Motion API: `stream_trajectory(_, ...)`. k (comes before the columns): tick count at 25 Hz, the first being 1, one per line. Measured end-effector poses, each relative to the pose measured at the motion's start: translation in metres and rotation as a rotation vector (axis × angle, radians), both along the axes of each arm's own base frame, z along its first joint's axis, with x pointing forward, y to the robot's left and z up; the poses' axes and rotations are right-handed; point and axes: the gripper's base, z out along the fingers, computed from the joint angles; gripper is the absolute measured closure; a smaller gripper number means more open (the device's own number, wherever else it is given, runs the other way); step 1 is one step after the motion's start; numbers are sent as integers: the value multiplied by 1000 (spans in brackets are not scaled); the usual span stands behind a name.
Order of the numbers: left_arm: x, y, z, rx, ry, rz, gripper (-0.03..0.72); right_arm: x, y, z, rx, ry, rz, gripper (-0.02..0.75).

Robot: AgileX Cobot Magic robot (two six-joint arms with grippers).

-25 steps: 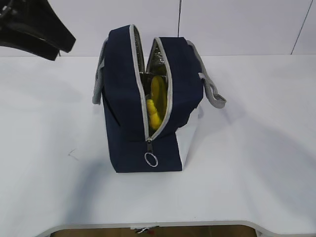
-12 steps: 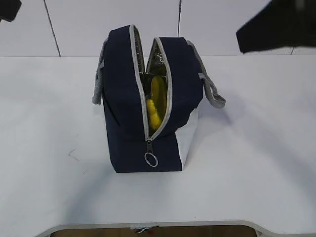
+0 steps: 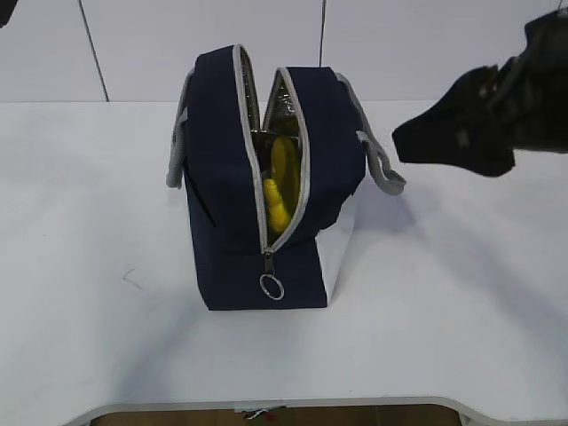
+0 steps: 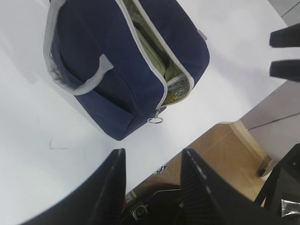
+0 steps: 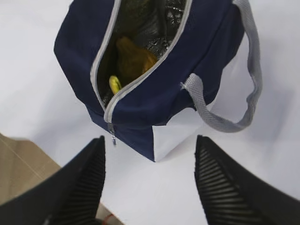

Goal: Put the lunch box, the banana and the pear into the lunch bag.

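The lunch bag point(image 3: 226, 195) is matt navy cloth with woven grey webbing handles point(image 5: 220, 117) and a crinkled, shiny foil lining point(image 5: 161, 28). Its ring pull point(image 3: 272, 287) looks metal — the tabletop point(image 3: 444, 302) smooth, matt white.

a lab-like test space: bare white table point(image 3: 461, 302) against plain white wall panels point(image 3: 426, 44).

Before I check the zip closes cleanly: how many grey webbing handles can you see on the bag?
2. One handle hangs on the lunch bag's left side, the other handle on its right; both lie outside the open zip.
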Motion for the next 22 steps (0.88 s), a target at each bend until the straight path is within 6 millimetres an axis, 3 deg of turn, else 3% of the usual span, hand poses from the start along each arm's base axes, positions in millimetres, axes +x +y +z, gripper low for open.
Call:
stream_trajectory(7, 0, 0, 0, 0, 0, 0, 390, -19, 34, -27, -52, -62, 190, 269)
stream_trajectory(12, 0, 0, 0, 0, 1, 0, 390, -25, 55, -58, 37, -4, 133, 269)
stream_trajectory(16, 0, 0, 0, 4, 0, 2, 390, -14, 56, -93, 80, -28, 13, 269)
stream_trajectory(22, 1, 0, -1, 7, 1, 3, 390, -4, 42, -136, 104, -198, -139, 283)
